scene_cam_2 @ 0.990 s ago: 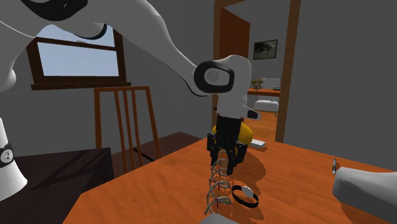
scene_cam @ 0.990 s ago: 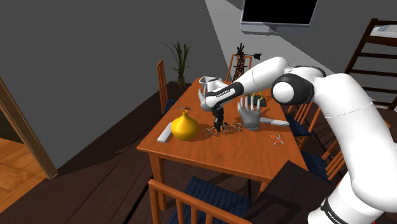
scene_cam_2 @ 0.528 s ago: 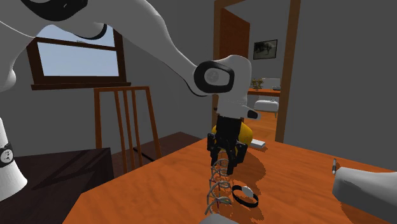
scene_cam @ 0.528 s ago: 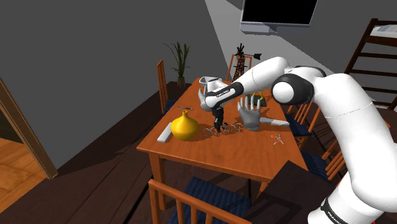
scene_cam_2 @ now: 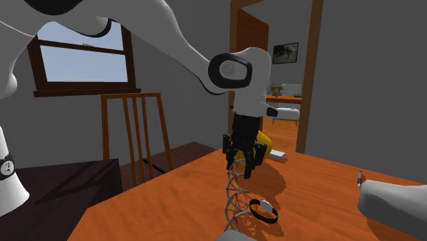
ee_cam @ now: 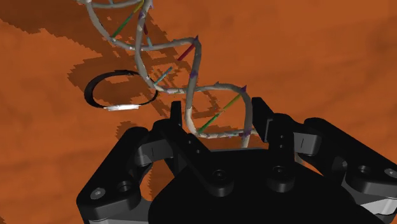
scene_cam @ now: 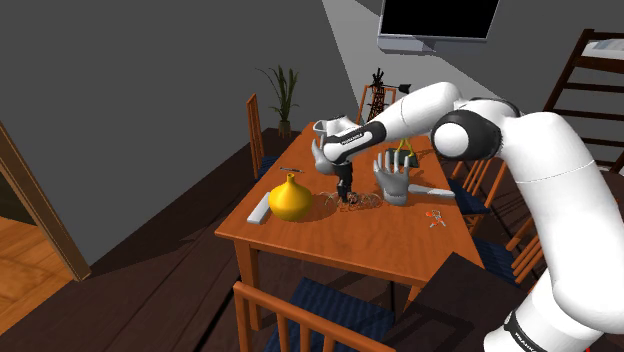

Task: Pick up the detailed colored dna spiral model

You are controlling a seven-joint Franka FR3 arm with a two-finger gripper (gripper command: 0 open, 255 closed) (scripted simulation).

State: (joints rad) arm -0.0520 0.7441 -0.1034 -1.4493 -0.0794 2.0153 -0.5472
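Observation:
The DNA spiral model is a grey double helix with coloured rungs. My gripper is shut on one end of it, and both black fingers press against the strands. In the second exterior view the gripper points down over the orange wooden table. The helix hangs slanting from it, its lower end near the tabletop. From the shoulder view, the gripper is mid-table and the helix trails toward the view's right.
A black ring lies by the helix's lower end. A yellow vase and a white bar are on the shoulder view's left. A grey hand model stands to the right. Chairs ring the table.
The gripper has risen a little with the near end of the helix clasped in it, so the model now slants up off the table.

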